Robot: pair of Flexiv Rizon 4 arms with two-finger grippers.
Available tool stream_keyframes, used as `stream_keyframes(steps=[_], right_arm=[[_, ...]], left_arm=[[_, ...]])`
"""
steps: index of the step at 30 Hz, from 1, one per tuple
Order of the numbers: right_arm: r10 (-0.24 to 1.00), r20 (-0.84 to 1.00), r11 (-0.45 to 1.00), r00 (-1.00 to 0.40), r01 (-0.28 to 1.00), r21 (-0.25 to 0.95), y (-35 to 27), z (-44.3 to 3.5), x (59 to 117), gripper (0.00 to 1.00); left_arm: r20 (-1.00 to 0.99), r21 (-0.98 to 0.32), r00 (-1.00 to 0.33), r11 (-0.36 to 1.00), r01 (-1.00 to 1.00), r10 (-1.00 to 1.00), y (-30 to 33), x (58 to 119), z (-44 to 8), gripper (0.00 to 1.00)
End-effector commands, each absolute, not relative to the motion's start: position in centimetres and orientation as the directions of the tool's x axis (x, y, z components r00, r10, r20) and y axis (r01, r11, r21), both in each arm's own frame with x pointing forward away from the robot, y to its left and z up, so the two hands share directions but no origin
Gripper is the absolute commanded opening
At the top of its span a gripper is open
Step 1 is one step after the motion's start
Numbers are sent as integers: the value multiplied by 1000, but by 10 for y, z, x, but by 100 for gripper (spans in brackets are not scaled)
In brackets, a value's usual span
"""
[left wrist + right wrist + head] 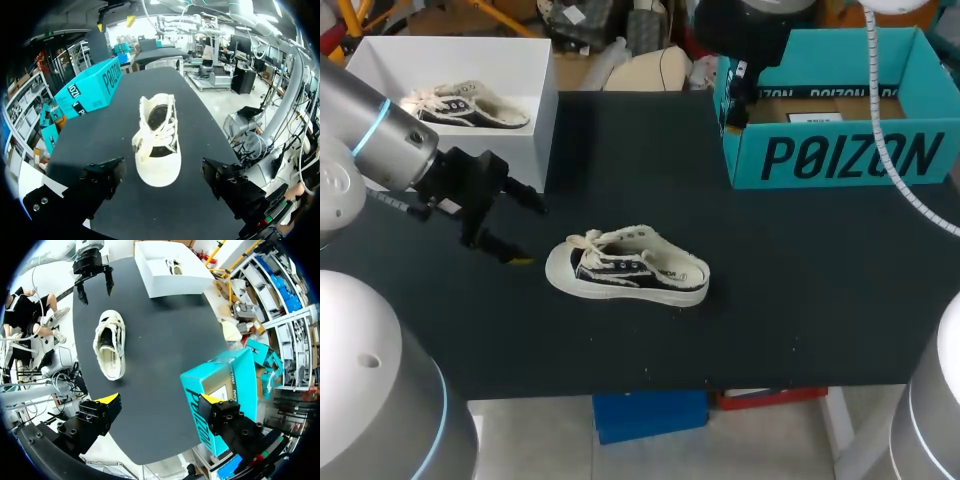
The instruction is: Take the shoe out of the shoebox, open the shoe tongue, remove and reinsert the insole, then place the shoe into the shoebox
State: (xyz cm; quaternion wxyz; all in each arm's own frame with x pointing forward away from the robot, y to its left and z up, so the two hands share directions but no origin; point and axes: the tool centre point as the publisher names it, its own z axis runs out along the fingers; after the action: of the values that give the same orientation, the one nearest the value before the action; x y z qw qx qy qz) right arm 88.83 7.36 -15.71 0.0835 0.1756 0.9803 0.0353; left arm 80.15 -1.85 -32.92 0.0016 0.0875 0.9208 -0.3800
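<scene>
Shoe (pixel 625 268), cream with dark side panels and loose laces, rests on its sole on the dark counter (pixel 800 300), outside both boxes; its toe points at the left end effector (pixel 525 228), which sits just beside that toe without touching it; seen from the left wrist, the fingers (pixel 102 180) are spread wide to either side of the toe and hold nothing; the teal shoebox (pixel 840 155) stands open well apart from the shoe, off its heel side at the counter's far edge; the right end effector (pixel 161 402) hangs high by that box, far from the shoe, its yellow-tipped fingers parted and empty; the white box (pixel 548 130), well apart from the shoe beyond its toe, holds a second shoe (pixel 470 105).
</scene>
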Motion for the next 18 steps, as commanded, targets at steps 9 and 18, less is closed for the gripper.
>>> stream_keyframes(steps=[9,18], right_arm=[[382,-168,903,-909,328,275,75,-176,872,100],[353,-170,849,-920,239,471,90,-213,829,100]], left_arm=[[-73,-699,-984,696,164,160,-19,801,-331,100],[-73,-699,-984,696,164,160,-19,801,-331,100]])
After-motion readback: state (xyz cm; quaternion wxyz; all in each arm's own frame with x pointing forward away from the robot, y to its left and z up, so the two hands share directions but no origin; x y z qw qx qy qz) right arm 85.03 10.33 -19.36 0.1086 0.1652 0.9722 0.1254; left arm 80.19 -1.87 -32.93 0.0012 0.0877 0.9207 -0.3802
